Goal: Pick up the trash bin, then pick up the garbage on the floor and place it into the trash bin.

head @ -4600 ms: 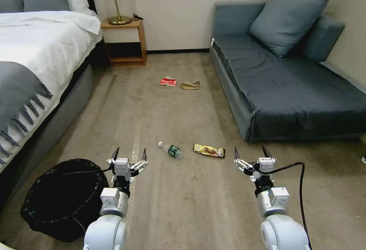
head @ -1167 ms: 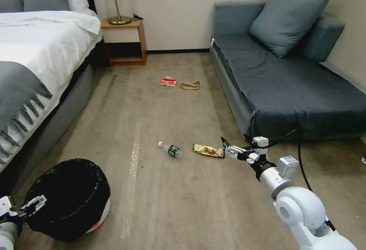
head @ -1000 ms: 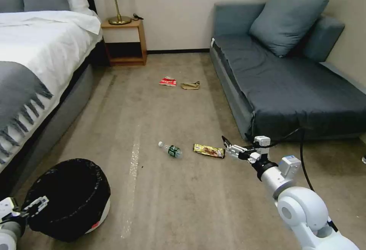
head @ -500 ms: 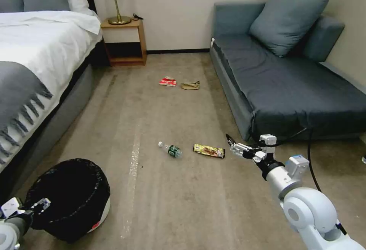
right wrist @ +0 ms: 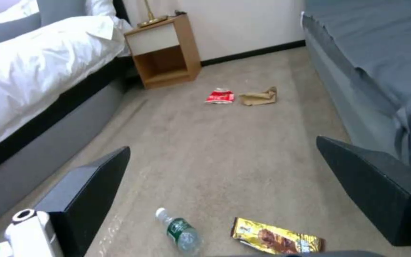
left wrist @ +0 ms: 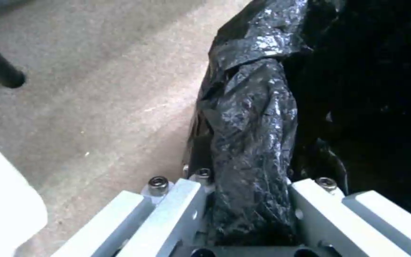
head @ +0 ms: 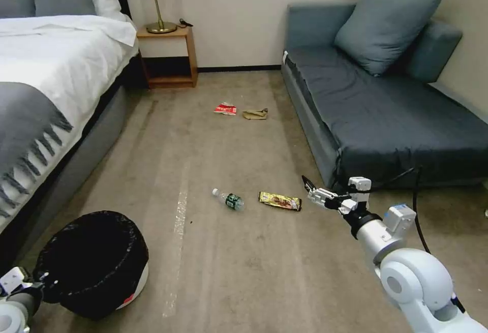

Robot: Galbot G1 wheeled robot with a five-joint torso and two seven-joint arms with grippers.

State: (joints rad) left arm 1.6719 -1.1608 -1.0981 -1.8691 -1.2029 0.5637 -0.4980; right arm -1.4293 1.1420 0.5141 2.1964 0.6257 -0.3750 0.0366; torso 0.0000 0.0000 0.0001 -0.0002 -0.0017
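A hotel-style bedroom with beige carpet, a bed (head: 46,68) along the robot's left and a grey-blue sofa (head: 386,104) along its right. At the lower left, the trash bin (head: 94,264), round and white with a glossy black bag liner (left wrist: 253,117), sits on the floor beside the bed. The left gripper (head: 23,284) is at the bin's near rim, its jaws closed around the liner-covered edge. The right gripper (head: 317,195) reaches forward well above the carpet, jaws spread wide, holding nothing, just to the right of a yellow-brown snack wrapper (head: 279,201). A clear bottle with a green label (head: 229,200) lies on its side left of the wrapper. Farther off, near the wooden nightstand (head: 168,56), a red-white packet (head: 225,109) and a tan paper bag (head: 255,114) lie side by side.
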